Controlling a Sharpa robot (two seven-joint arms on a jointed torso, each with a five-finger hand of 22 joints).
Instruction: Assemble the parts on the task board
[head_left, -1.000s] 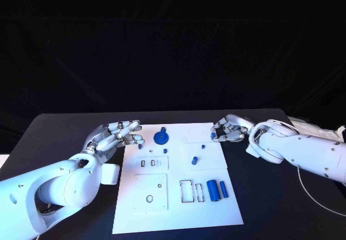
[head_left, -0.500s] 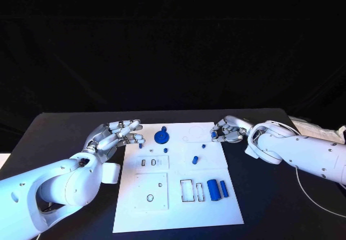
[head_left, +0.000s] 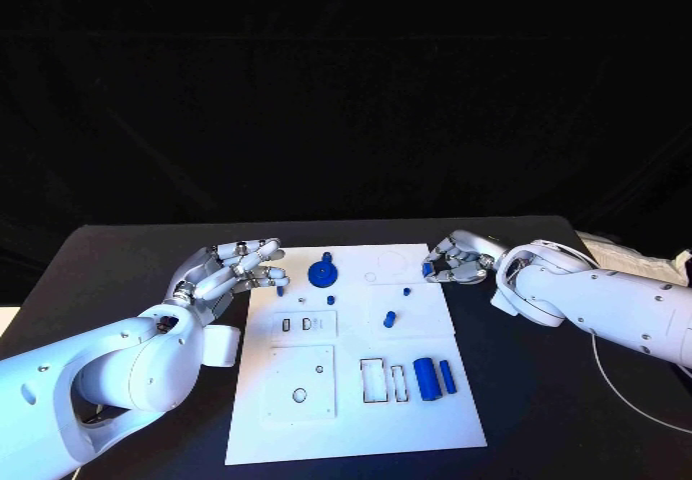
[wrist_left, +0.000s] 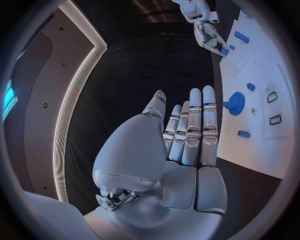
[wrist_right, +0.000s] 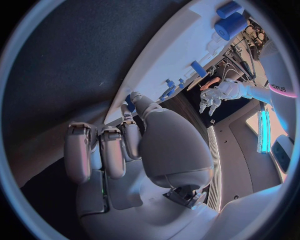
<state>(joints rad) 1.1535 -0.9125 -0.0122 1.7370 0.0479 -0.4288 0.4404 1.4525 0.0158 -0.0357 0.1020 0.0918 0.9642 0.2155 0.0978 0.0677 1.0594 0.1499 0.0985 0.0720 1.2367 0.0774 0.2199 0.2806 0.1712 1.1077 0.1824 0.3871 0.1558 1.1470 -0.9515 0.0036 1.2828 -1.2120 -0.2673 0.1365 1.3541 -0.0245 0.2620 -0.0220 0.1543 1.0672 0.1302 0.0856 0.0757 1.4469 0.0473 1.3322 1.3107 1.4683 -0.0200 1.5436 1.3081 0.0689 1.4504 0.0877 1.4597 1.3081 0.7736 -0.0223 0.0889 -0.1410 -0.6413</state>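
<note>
At the board's far right corner, the right hand curls its fingers, apparently pinching a small blue part, though the grip is partly hidden. The left hand, fingers apart and holding nothing, hovers at the far left edge, nearest the gear.

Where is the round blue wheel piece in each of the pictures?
Head view: the blue gear sits near the far end of the task board, close to the left hand.
Left wrist view: the gear lies on the board, just beyond the left hand's fingertips.
Right wrist view: I cannot pick it out among the small blue pieces.
Shared landmark: the white task board.
</note>
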